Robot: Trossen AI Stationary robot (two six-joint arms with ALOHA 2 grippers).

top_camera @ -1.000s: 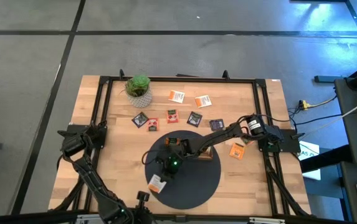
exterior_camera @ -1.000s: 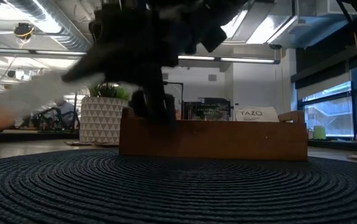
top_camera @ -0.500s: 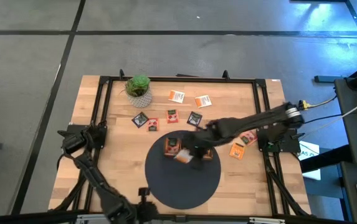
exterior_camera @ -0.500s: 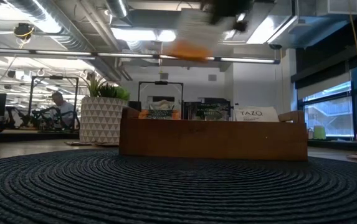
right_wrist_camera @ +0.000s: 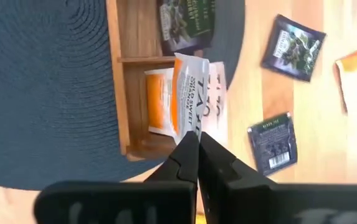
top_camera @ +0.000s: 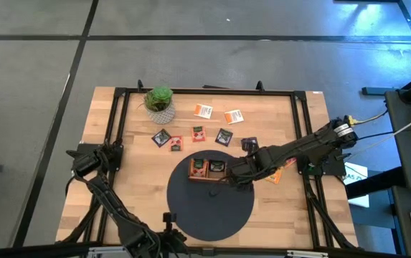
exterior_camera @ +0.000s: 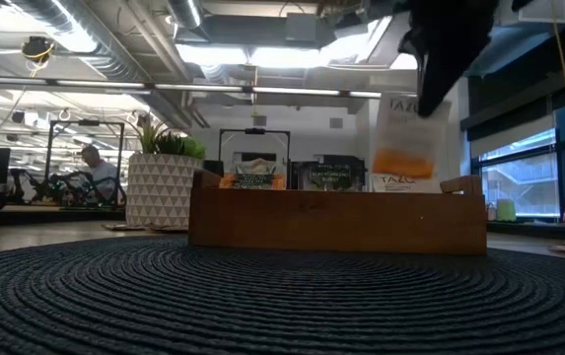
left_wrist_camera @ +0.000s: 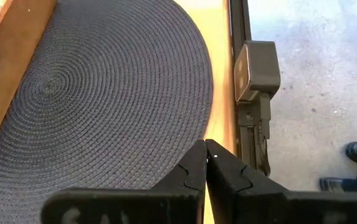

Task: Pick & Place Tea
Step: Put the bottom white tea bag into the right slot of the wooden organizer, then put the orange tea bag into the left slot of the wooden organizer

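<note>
Right gripper [right_wrist_camera: 197,135] fingers pinch white-orange tea packet [right_wrist_camera: 190,93] edge-up over tray [right_wrist_camera: 119,93] end compartment, seemingly at 12 o'clock.

- Pinched in the right gripper [right_wrist_camera: 198,134]: a smooth, slightly glossy paper tea packet [right_wrist_camera: 189,93].
- Beneath it, a matt wooden tray [right_wrist_camera: 117,93].
- Beside that, a coarse woven mat [right_wrist_camera: 47,93].

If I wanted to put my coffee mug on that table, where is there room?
Free: the round dark mat in front of the wooden tray, and the bare wood by the table's left edge. Crowded: the strip of tea packets between the potted plant and the tray.
</note>
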